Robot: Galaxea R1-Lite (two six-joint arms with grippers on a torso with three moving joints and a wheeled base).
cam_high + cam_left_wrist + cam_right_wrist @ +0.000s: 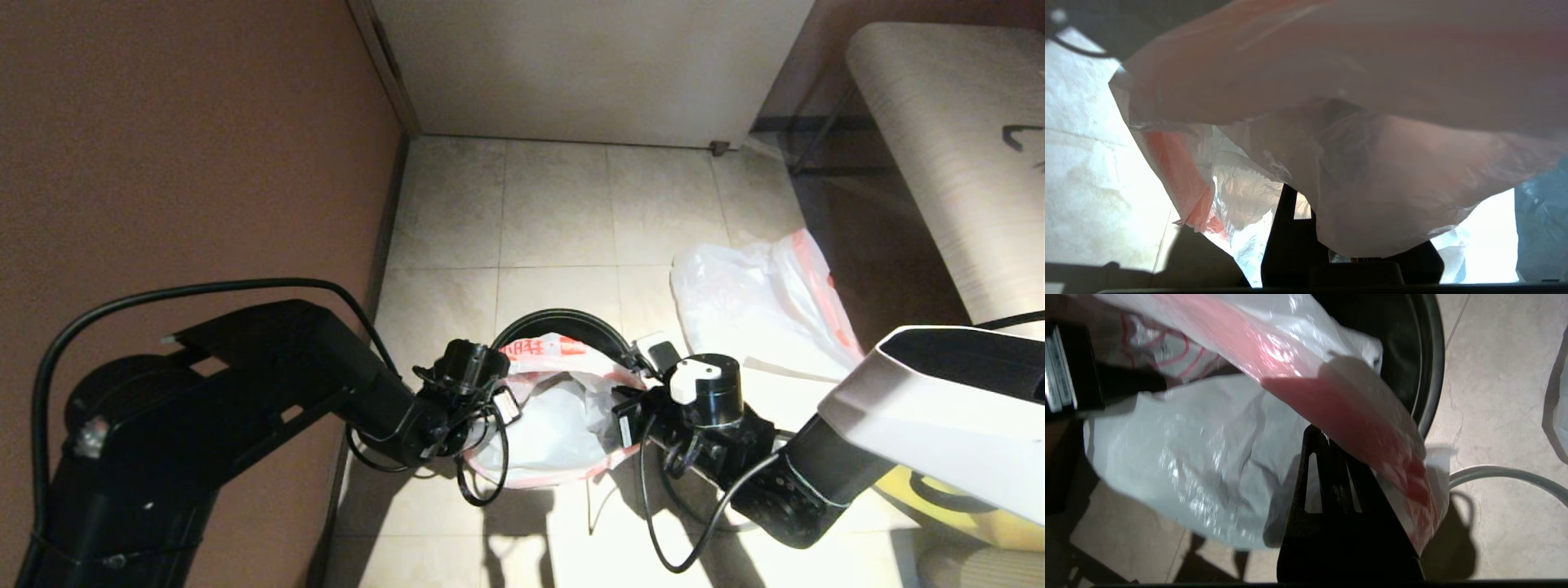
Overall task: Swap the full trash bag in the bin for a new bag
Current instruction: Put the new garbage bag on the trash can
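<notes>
The left end effector (pixel 500 398) is pinching the left edge of the new bag (pixel 551 425). The bag is hanging open over the near side of the bin (pixel 563 320). The right end effector (pixel 627 402) is clamped tight on its right edge. The full trash bag (pixel 755 306) is lying on the floor (pixel 555 220) to the right.

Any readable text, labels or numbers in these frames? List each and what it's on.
Red print on the new bag, near its mouth by the bin: characters visible, too blurred to read.
Red scribble-like print on the same bag in the right wrist view: not legible.
Silver label on the left gripper: too small to read.
Nothing else carries text.
</notes>
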